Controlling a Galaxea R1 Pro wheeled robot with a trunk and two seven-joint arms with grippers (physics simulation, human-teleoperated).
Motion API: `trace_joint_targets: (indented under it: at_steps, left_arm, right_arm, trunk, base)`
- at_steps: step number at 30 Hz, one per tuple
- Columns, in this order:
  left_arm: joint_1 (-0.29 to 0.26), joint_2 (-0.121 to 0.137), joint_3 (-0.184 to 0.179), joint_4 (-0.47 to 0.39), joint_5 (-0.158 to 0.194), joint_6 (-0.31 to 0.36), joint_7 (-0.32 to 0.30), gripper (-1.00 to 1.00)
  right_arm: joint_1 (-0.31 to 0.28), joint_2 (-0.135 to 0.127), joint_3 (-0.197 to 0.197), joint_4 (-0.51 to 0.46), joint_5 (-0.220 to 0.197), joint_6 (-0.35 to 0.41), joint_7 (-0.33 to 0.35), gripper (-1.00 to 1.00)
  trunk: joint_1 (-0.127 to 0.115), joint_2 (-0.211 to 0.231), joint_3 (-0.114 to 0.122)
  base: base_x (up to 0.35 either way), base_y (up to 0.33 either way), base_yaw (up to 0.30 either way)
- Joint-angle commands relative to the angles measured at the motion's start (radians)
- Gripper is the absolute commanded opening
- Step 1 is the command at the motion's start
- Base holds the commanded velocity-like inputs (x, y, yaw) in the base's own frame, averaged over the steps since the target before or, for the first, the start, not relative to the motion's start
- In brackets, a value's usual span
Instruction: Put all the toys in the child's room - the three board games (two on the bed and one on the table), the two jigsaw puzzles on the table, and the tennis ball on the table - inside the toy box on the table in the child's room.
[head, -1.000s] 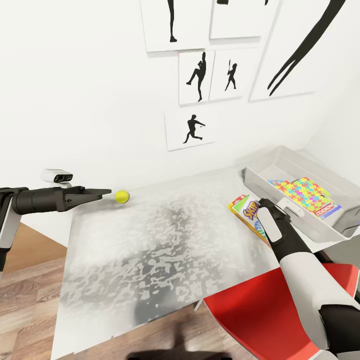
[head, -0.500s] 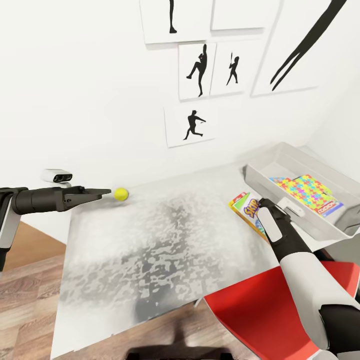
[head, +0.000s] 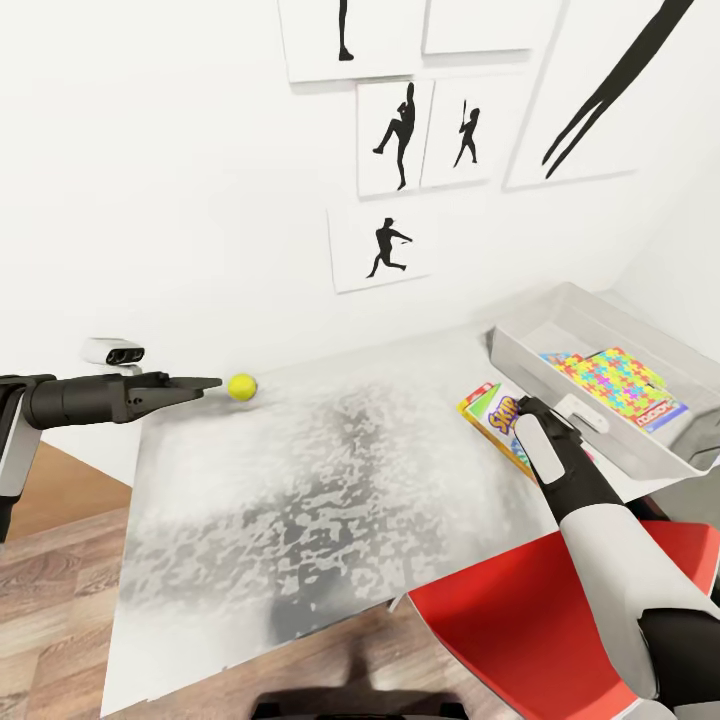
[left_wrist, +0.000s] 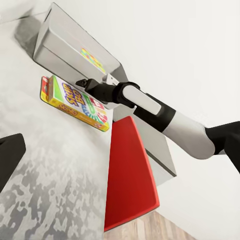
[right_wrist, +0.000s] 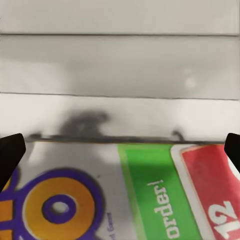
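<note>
The tennis ball (head: 241, 386) rests on the white table (head: 330, 480) near its far left edge. My left gripper (head: 212, 382) is level with the ball, its tips just short of it; one dark finger (left_wrist: 9, 156) sits at the picture's edge, so it reads open. The Skip-Bo board game (head: 493, 417) (left_wrist: 75, 102) lies flat beside the toy box (head: 520, 362) (left_wrist: 70, 45). My right gripper (head: 528, 405) hovers over that board game, open, with fingertips (right_wrist: 10, 152) wide apart. A jigsaw puzzle (head: 605, 385) and a blue-edged flat box (head: 662, 413) lie inside the toy box.
A red chair (head: 520, 620) stands under my right arm at the table's near right corner. A small white camera (head: 113, 350) sits on my left arm's wrist. Black silhouette pictures (head: 382, 250) hang on the wall behind. Wood floor (head: 50, 590) runs along the left.
The whole picture has shifted slightly, so the camera moved. Both arms, the ball and the Skip-Bo box keep their places relative to each other.
</note>
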Motion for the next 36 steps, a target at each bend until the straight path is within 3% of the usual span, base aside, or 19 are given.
trace_joint_targets:
  at_steps: [1,18,36]
  left_arm:
    - [-0.001,0.000,0.000,0.000,0.001,0.011,-0.003,1.00]
    - [-0.001,0.000,-0.002,0.000,-0.003,0.011,-0.003,1.00]
    - [-0.001,-0.001,-0.002,0.000,-0.005,0.010,-0.003,1.00]
  right_arm:
    - [-0.001,-0.001,0.003,-0.002,-0.002,0.008,-0.007,1.00]
    - [-0.001,-0.001,0.002,-0.002,-0.002,0.008,-0.007,1.00]
    - [-0.001,-0.002,0.002,-0.002,-0.002,0.008,-0.007,1.00]
  trunk:
    - [0.001,-0.002,-0.002]
    - [0.001,-0.002,-0.017]
    - [0.001,-0.002,-0.018]
  base:
    - [0.000,0.000,0.000]
    - [0.000,0.000,0.000]
    - [0.000,0.000,0.000]
